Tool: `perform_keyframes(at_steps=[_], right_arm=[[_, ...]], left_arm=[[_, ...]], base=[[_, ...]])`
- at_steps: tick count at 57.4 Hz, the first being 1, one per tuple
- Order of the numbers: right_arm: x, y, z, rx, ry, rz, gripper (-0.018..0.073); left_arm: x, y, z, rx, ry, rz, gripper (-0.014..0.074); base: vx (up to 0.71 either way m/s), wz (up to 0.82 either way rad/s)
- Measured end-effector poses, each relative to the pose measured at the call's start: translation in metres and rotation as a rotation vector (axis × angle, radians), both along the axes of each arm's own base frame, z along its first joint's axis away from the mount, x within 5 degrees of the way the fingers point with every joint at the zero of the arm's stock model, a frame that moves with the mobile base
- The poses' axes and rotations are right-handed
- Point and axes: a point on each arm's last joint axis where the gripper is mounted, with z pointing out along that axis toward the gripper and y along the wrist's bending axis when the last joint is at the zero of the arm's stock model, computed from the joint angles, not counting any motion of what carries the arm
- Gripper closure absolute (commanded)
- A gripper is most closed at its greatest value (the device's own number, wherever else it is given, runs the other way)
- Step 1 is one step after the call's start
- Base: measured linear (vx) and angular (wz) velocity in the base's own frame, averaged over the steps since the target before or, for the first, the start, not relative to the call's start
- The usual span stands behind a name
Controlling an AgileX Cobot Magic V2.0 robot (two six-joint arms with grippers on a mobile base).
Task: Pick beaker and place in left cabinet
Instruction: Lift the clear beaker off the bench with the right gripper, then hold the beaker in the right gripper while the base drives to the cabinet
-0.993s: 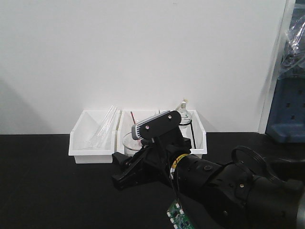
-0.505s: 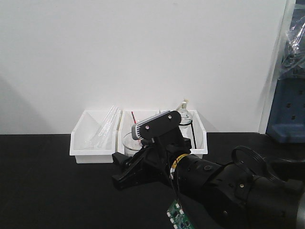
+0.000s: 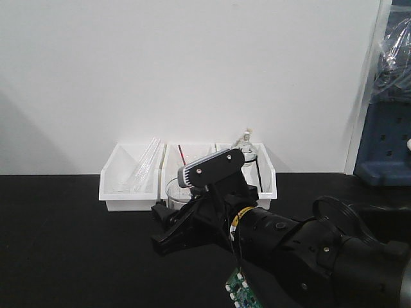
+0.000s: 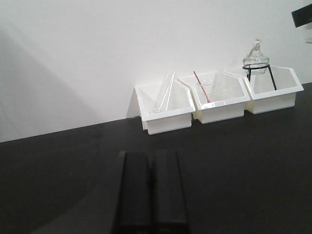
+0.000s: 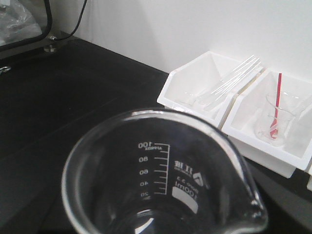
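beaker point(image 5: 161, 195) upright, axis vertical, spout lower-right | right pincer point(image 3: 174, 213) grips it | left pincer point(image 4: 150, 187) closed, empty

Three white bins are ranged along the black worktop point(image 4: 253, 161): left bin point(image 4: 168, 125) with glass tubes point(image 4: 165, 93), middle bin point(image 4: 220, 112) with a red-rodded beaker point(image 4: 208, 91), right bin point(image 4: 274, 100) with a stoppered flask point(image 4: 255, 57).

Three bins, two beakers, one desk point(image 4: 243, 161).
Bins point(image 4: 168, 126): three, white, side by side in one row. Beakers: two, a near beaker point(image 5: 161, 195) with printed marks and a far beaker point(image 5: 274, 122). Rod point(image 5: 278, 95): one, red. Flask point(image 4: 256, 56): one, clear glass. Stand point(image 4: 272, 79): one, black wire. Glass tubes point(image 5: 229, 83): several, overlapping, exact number not to be told. Arm point(image 3: 308, 244): one in the front view, black.
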Motion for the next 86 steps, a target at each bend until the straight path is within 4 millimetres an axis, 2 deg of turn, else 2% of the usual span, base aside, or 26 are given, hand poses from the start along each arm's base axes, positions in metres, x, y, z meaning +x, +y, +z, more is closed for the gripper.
perform_keyframes(at_steps=[29,86], right_arm=[[0.0,0.0,-0.0001,0.0,0.001,0.0,0.0568],[0.0,0.0,-0.0002,-0.001,0.002,0.0,0.0568]], left_arm=[[0.0,0.0,0.0,0.0,0.0,0.0,0.0595],[0.0,0.0,0.0,0.0,0.0,0.0,0.0595]], base=[[-0.14,0.34],[-0.1,0.66]])
